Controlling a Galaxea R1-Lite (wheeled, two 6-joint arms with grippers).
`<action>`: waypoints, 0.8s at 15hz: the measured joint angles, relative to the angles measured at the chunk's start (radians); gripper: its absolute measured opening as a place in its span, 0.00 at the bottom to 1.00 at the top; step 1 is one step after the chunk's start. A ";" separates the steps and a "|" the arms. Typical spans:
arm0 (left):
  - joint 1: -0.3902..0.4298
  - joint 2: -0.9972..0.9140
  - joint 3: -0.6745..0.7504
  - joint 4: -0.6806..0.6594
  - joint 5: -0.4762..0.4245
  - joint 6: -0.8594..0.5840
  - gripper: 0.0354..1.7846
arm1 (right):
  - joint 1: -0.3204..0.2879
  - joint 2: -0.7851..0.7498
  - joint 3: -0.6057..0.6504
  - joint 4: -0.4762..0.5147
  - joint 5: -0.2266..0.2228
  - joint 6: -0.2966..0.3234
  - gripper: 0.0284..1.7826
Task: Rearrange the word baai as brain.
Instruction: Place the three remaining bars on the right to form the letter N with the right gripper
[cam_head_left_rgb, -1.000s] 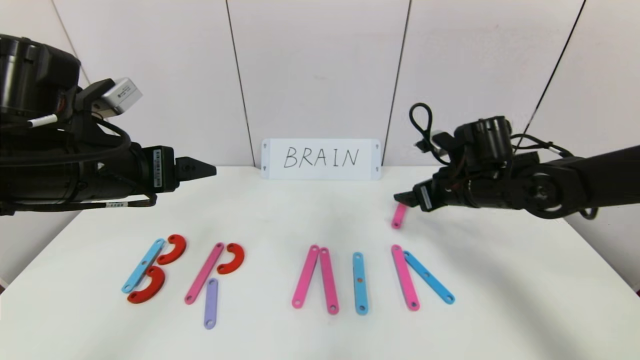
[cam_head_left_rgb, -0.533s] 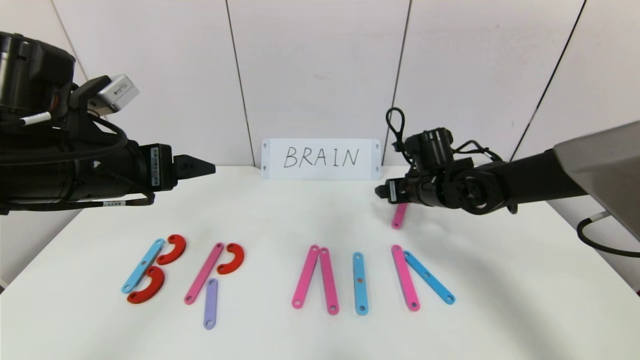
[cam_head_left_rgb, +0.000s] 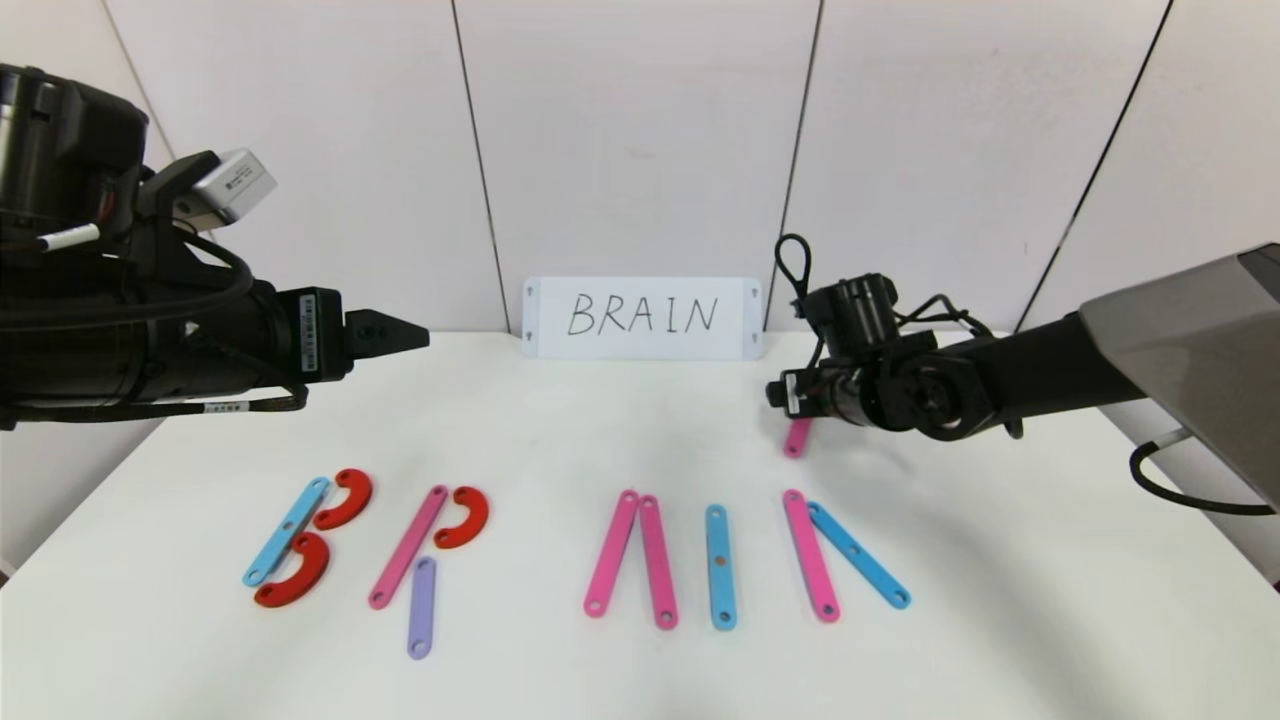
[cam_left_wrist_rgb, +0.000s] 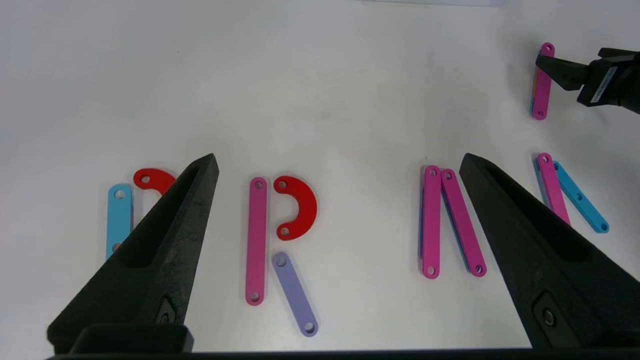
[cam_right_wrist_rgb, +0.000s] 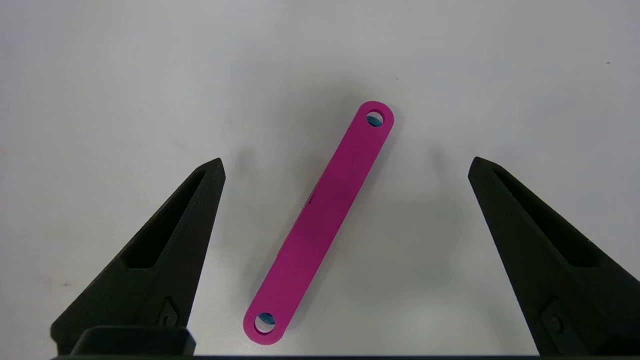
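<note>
While the letters (cam_head_left_rgb: 560, 550) lie flat in a row along the near part of the white table (cam_head_left_rgb: 640, 420), built from pink, light-blue and purple holed strips with red half-rings, a spare pink strip (cam_right_wrist_rgb: 320, 220) lies apart behind them. The right pincer (cam_right_wrist_rgb: 345, 172) hangs over it, spread wide and touching nothing. The left pincer (cam_left_wrist_rgb: 340, 165) hovers spread above the row's left part.

Row of letters (cam_head_left_rgb: 560, 550) across table (cam_head_left_rgb: 1000, 620) front, card (cam_head_left_rgb: 641, 318) behind, lone strip (cam_head_left_rgb: 797, 438) between, rightward.
</note>
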 joint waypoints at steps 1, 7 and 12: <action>0.000 0.000 0.000 0.000 0.000 0.000 0.94 | 0.002 0.004 -0.002 0.001 -0.001 0.016 0.95; 0.000 0.000 0.000 0.000 0.000 0.000 0.94 | 0.014 0.039 -0.004 0.004 -0.022 0.115 0.95; 0.000 0.000 0.000 0.000 0.000 0.000 0.94 | 0.015 0.056 0.000 0.004 -0.039 0.125 0.95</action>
